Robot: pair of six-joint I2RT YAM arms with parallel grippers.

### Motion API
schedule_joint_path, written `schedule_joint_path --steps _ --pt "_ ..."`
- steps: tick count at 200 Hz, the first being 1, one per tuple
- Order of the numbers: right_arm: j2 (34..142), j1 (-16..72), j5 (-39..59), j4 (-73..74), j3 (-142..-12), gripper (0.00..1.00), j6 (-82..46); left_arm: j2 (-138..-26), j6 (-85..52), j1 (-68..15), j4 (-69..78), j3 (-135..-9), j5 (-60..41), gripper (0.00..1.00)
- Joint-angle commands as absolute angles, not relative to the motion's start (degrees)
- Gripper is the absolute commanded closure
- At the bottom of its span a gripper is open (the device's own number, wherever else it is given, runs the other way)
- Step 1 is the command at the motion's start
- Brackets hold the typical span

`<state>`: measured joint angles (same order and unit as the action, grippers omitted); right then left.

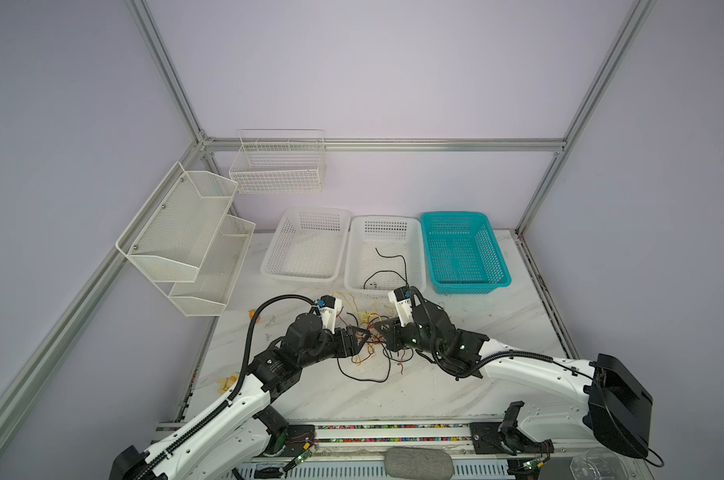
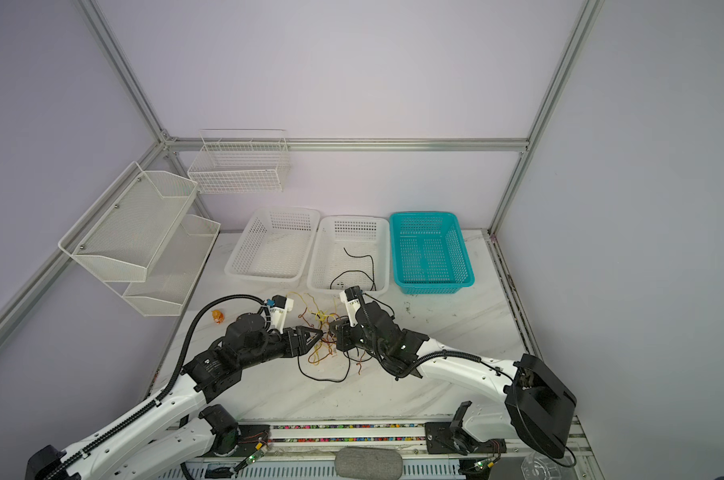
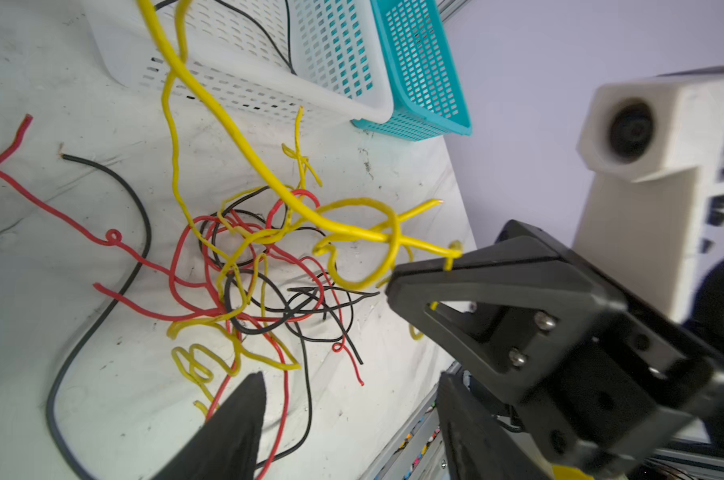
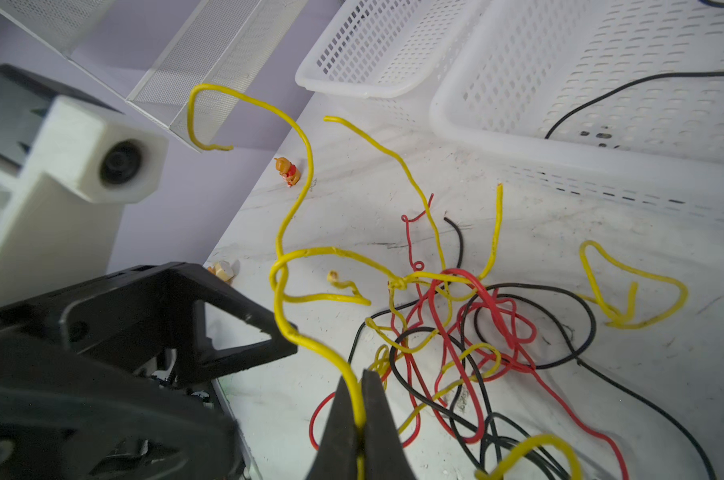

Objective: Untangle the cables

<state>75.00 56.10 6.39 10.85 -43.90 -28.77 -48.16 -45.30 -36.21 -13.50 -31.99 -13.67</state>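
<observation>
Judged to be early in the job. Can count just one thin black cable [image 1: 404,266] as freed, lying alone inside the middle white perforated plastic basket [image 1: 385,218]; see nothing in the white perforated basket [image 1: 314,210] on its left, and cannot make out any wire in the teal perforated basket [image 1: 453,214] on its right. Left to sort: the knotted heap of thin yellow, red and black cables [image 3: 260,291], resting on the white marbled table [image 1: 455,374] just in front of the baskets, between the two arms, loops crossing over and through one another, a few loose ends trailing outward. Right pincer [image 4: 355,376] clamped tight on one yellow cable [image 4: 318,250], holding that strand raised off the table, the rest of it curling up and back into the heap. Left pincer [image 1: 364,332] facing it across the heap, spread wide, gripping nothing, one finger just beside the same raised yellow strand; cannot tell whether touching it.
</observation>
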Motion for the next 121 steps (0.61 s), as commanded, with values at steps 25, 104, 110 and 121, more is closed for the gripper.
schedule_joint_path --steps 25,104,110,121 --pt "74.27 57.26 7.29 9.62 -45.65 1.0 -27.83 -49.77 -37.09 -36.61 -10.2 -38.41 -5.59 0.37" --pt "74.86 58.69 9.18 9.76 -45.93 1.0 -27.6 -48.26 -36.81 -37.03 -1.48 -33.93 -5.8 0.54" --pt "74.89 58.8 9.15 9.76 -45.99 1.0 -27.6 -48.4 -36.74 -37.02 -1.49 -33.93 -5.89 0.56" --pt "74.81 58.88 9.08 9.76 -45.97 1.0 -27.6 -48.53 -36.89 -37.0 -1.48 -33.76 -6.11 0.58"
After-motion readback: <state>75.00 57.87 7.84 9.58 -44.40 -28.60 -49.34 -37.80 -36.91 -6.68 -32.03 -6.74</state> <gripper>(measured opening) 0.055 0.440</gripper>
